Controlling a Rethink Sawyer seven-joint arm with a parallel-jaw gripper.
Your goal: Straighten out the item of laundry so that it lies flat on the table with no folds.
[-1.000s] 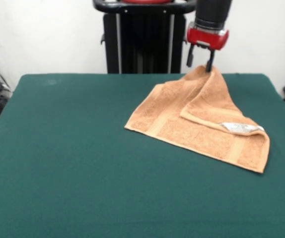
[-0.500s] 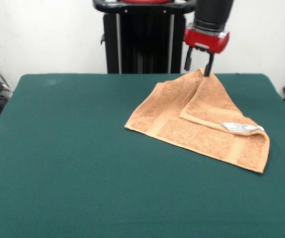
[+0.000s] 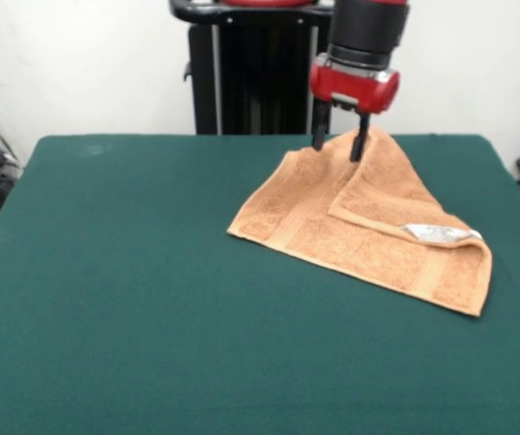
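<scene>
One corner of the towel [image 3: 360, 222] is seen folded over its middle, on the right of the green surface [image 3: 115, 299]. The gripper [image 3: 336, 143] is moving away from the far peak, to the left, fingers spread and empty, passing high above the towel.

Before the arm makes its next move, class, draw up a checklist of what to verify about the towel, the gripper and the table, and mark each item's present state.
1. Gripper open: ok, its fingers stand apart.
2. Gripper at the towel: not ok, moving high above it, away from its far corner.
3. Corner actually pinched: not ok.
4. Towel flat, no folds: not ok, one side lies doubled over.
5. White tag clear of the gripper: ok.
6. Bare table to spread onto: ok.
</scene>
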